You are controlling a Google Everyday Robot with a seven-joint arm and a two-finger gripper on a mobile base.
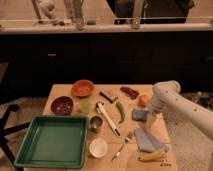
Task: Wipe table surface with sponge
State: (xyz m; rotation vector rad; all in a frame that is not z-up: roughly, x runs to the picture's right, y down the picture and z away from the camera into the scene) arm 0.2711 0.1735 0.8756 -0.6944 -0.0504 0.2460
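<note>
The sponge [139, 115], a small blue block, lies on the right half of the light tan table surface [67, 96]. My gripper [151, 120] hangs at the end of the white arm [167, 95] that reaches in from the right. It points down just to the right of the sponge, close beside it, and holds nothing. The gripper is open. Whether it touches the sponge or the table I cannot tell.
A blue-grey cloth [147, 140] and a yellow item [152, 156] lie in front of the gripper. An orange fruit [143, 100] sits just behind it. A green tray [52, 141] fills the front left. Two bowls [82, 88] sit at the back left; a metal cup [95, 123], a white cup [98, 147] and utensils [107, 117] crowd the middle.
</note>
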